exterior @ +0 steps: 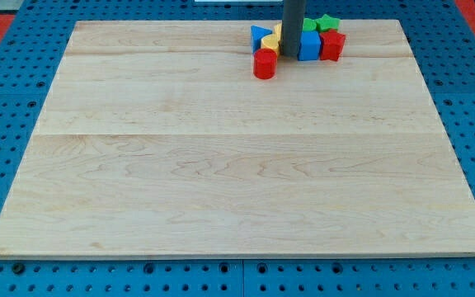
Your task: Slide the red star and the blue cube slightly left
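My tip (pixel 290 56) left of blue cube (pixel 309 45) — red star (pixel 333 44) beyond.

This is a robotics lab bench. A pale wooden board (pixel 237 157) of glued planks lies on a blue perforated base plate (pixel 7 91) with regular mounting holes, showing on every side. At twelve o'clock a dark rod (pixel 293 25) descends among small coloured blocks.

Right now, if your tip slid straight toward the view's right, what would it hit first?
Most likely the blue cube: my tip sits just off its left face, seemingly touching. The red star lies right behind the cube, so both would move. Depth is hard to judge from this view.
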`<state>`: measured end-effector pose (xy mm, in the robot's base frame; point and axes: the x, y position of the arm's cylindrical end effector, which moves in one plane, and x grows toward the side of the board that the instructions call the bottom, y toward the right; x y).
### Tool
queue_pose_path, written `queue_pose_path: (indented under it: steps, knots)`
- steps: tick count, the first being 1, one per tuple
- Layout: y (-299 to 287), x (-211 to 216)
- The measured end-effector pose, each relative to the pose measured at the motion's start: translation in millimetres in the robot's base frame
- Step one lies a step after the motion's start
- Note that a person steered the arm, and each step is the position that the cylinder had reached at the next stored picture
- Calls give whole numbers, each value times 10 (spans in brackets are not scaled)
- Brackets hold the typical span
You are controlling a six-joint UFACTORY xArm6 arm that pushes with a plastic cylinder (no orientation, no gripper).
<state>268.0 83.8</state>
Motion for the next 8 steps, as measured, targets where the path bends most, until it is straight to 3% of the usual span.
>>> queue_pose_path:
  steps: [2, 4, 5, 6, 7, 8]
  knots:
    - [512, 0]
    - [257, 93]
    - [544, 449]
    - [1351, 518]
    - [1869, 203]
    - [1901, 31]
